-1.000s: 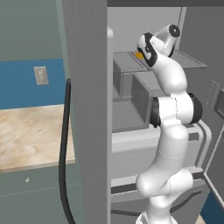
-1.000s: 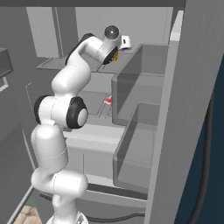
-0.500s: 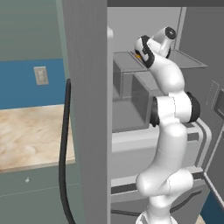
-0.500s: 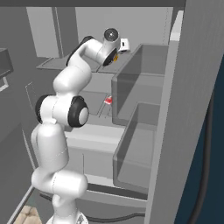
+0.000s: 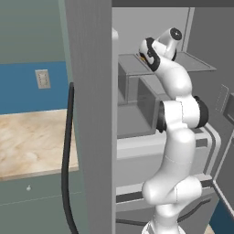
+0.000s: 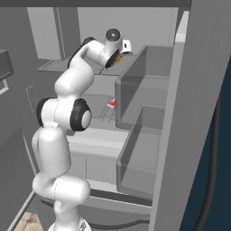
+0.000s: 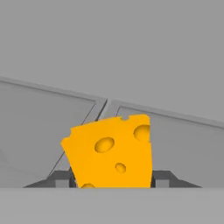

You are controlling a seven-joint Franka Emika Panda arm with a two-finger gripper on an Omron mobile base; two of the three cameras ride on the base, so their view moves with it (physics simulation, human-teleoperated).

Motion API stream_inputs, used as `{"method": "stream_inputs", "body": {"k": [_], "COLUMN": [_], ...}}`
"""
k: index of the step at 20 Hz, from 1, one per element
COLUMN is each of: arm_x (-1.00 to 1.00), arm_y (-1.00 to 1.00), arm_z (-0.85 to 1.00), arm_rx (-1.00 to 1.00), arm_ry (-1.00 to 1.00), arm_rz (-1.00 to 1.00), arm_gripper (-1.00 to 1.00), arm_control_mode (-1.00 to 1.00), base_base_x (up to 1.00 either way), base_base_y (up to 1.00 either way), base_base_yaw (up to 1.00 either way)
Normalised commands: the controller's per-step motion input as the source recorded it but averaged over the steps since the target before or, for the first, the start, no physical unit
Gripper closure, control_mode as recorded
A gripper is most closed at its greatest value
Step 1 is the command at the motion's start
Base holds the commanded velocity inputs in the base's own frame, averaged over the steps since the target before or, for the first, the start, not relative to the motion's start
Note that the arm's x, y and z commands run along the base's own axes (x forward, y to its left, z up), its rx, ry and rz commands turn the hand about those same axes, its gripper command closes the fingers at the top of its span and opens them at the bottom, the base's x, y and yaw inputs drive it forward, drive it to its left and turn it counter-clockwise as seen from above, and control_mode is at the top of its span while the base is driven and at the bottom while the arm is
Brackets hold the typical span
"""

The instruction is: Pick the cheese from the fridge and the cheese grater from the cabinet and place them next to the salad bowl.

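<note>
step: first pick, cheese (image 7: 110, 153) out of the fridge (image 5: 91, 114); grater and bowl work not yet begun, by the look of it.
cheese: yellow-orange wedge with holes, on the upper fridge shelf (image 5: 192, 61), directly ahead of the hand (image 7: 111, 179) in the hand view.
hand: one dark fingertip at each lower side edge of the wedge, close against it; closed on the cheese or a hair off, cannot tell.
next: probably confirm the pinch, lift slightly off the shelf, draw straight back out of the fridge; watch the door bins (image 6: 140, 103) beside the arm.
surface: pale grey flat shelf, seam running back from behind the cheese to the rear wall.
room: open fridge door (image 6: 189, 135) right of the shelf; small red item (image 6: 111, 103) on a lower shelf below the cheese; beige countertop (image 5: 32, 141) and blue wall with outlet (image 5: 42, 78) left of the fridge.
</note>
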Motion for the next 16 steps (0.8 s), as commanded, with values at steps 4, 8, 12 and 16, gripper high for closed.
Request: {"method": "stream_inputs", "body": {"k": [4,8,12,16], "arm_x": [-0.10,-0.28,-0.47,-0.66], "arm_y": [0.19,0.01,0.00,0.00], "arm_z": [-0.03,0.02,0.15,0.17], "arm_rx": [-0.03,0.00,0.00,0.00], "arm_ry": [0.00,0.00,0.00,-0.09], "arm_rz": [0.00,0.00,0.00,-0.01], "arm_gripper": [1.00,1.00,1.00,1.00], "arm_control_mode": [-1.00,-1.00,-1.00,-1.00], "base_base_x": [0.00,0.00,0.00,0.00], "base_base_y": [0.00,0.00,0.00,0.00], "base_base_yaw": [0.00,0.00,0.00,0.00]}}
